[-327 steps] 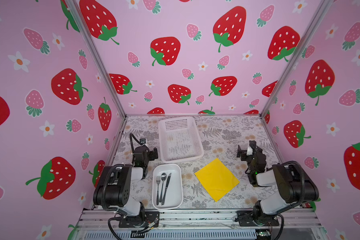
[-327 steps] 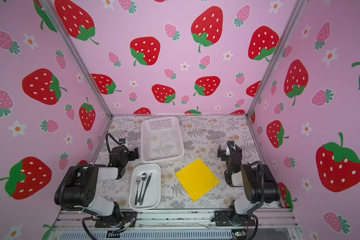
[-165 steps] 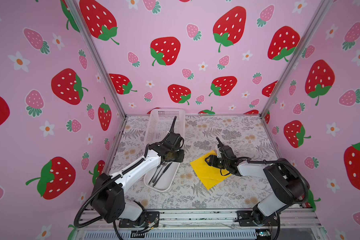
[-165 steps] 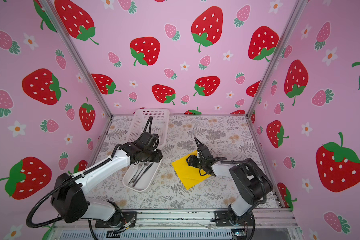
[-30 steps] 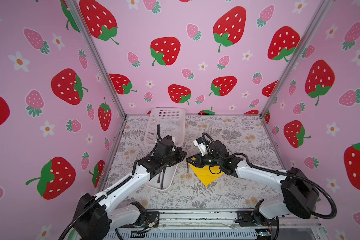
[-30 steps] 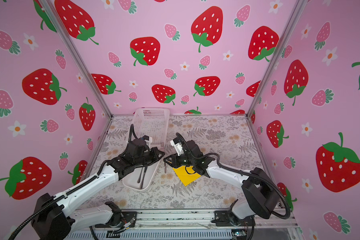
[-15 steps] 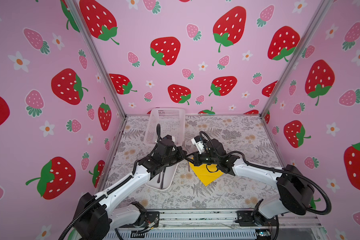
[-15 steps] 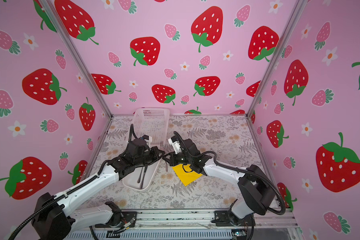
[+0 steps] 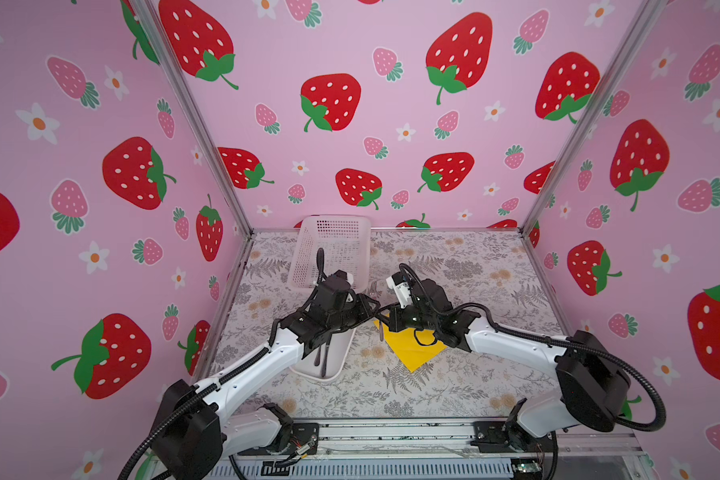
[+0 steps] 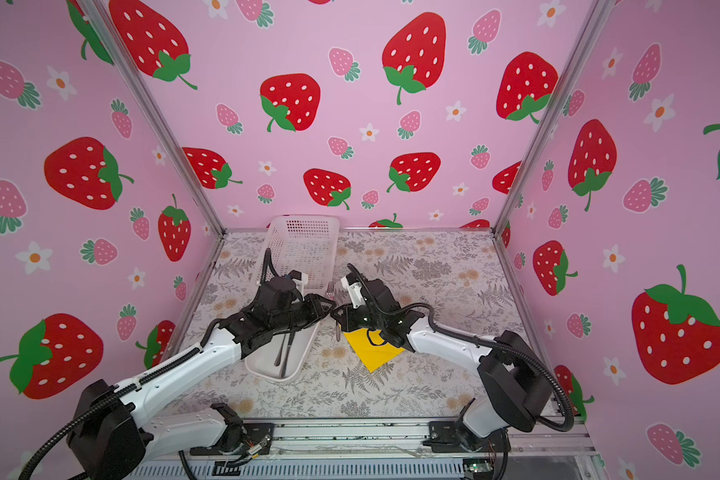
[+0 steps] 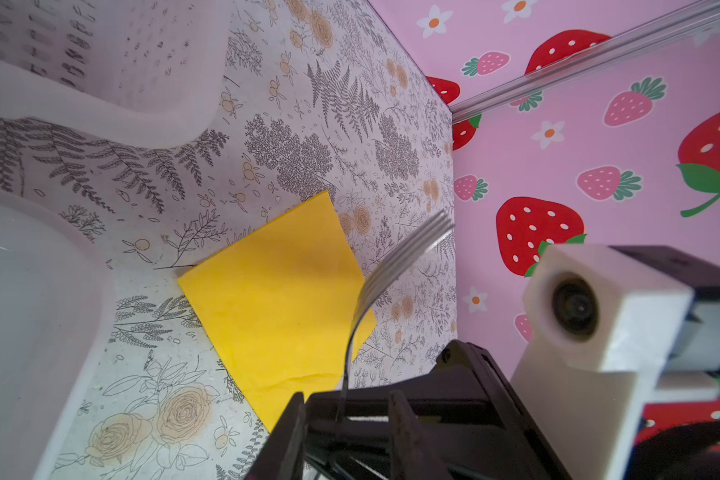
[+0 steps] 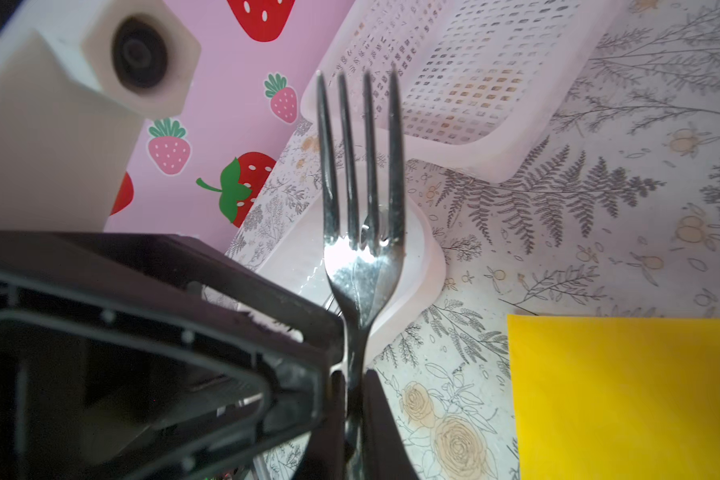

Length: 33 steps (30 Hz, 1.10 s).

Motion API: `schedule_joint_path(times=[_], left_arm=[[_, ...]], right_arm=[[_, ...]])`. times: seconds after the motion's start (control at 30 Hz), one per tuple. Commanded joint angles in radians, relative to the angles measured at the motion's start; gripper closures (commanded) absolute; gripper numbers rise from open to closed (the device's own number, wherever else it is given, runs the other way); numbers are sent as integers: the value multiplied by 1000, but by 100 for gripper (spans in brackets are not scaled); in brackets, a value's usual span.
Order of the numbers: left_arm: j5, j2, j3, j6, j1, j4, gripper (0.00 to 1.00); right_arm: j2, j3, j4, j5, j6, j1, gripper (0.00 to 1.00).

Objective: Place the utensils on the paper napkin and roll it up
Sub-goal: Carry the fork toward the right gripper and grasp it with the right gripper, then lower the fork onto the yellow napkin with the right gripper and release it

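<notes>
Both arms meet over the middle of the floral-patterned tabletop (image 9: pixel 454 386), and between them is the slim shiny metal fork (image 12: pixel 360 249), tines up. The right end effector (image 12: pixel 352 382) is pressed together on the fork's handle, pinching it just below the neck. The left end effector (image 11: pixel 344 409) sits right alongside with its fingers (image 11: pixel 398 415) spread, the handle running down the gap between them without touching either side.

In both top views the fork (image 9: pixel 373 286) hangs above the strip of tabletop between the white plastic tray (image 9: pixel 333 376) and the bright yellow square paper napkin (image 9: pixel 412 353). The napkin lies flat, partly under the right arm, with nothing on it. The other two dark slim metal utensils (image 10: pixel 283 357) lie side by side in the tray. Behind it stands the white mesh basket (image 10: pixel 304 245), flat on the tabletop near the back wall.
</notes>
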Motion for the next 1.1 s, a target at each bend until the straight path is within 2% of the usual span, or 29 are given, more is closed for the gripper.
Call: schedule_joint_path(times=[0.0,0.13,0.33,0.5,1.07], left_arm=[[-1,-4,30,-5,-3,-8,62],[-30,-27,24,10,-1,-55,60],[-115,-116,-6,48,20,-147,58],[-139,-181,-37,61,55,-192,57],[-142,-265,-79,67,95,-236,55]], right_arm=[[-43,-18,-76,117,-22,-2,100],[-41,-19,-223,229,-43,-53,100],[-12,-3,-435,260,-108,-196,100],[38,39,-566,261,-152,-279,100],[258,195,-668,184,-182,-305,97]])
